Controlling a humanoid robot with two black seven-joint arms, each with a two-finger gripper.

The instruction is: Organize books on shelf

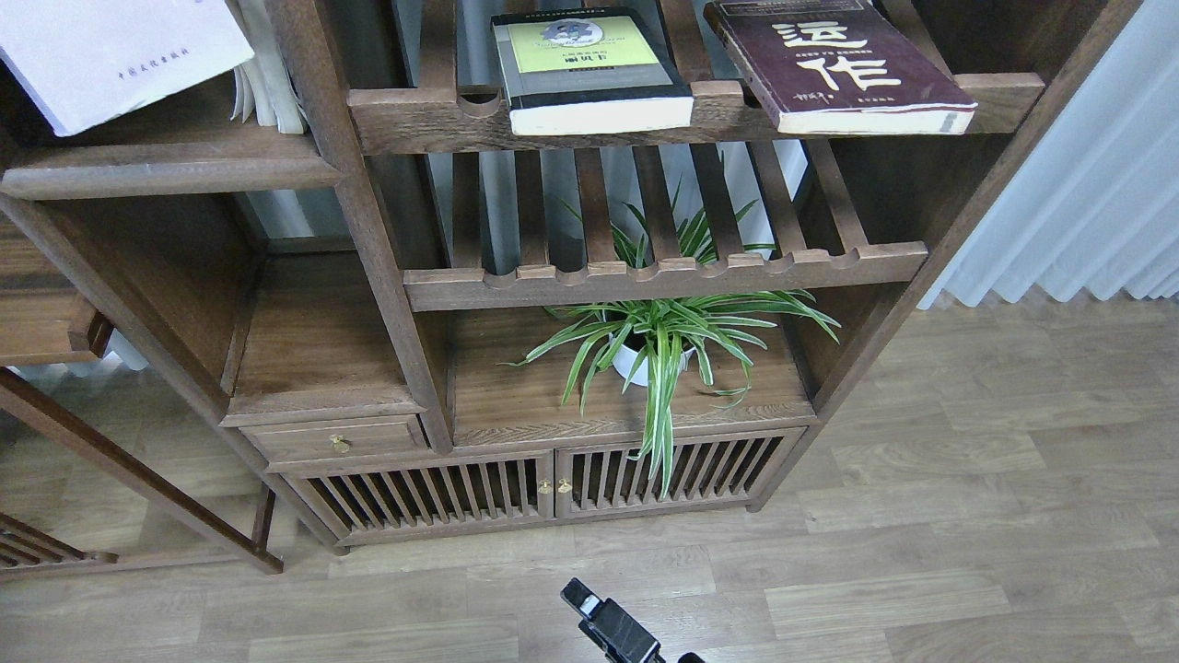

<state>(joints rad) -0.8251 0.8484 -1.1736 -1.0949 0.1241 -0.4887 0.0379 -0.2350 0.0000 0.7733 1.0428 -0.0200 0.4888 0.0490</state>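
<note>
The pale lilac-pink book [120, 51] is at the top left, tilted, over the solid dark brown shelf [166, 170]; its upper part is cut off by the frame edge, and I cannot tell whether it rests on the board. My left gripper is out of view. The thick black book with the yellow-green panel [589, 69] and the dark maroon book with white characters [834, 64] lie flat on the upper slatted shelf [414, 115], both overhanging its front rail. My right gripper [599, 617] is low at the bottom edge over the floor, dark and small, its fingers not distinguishable.
Thin cream-white upright books [267, 87] stand at the right end of the solid shelf against the post [341, 175]. A second slatted shelf [663, 272] sits below. A spider plant [659, 345] stands on the lower board. A white curtain [1087, 203] hangs at the right.
</note>
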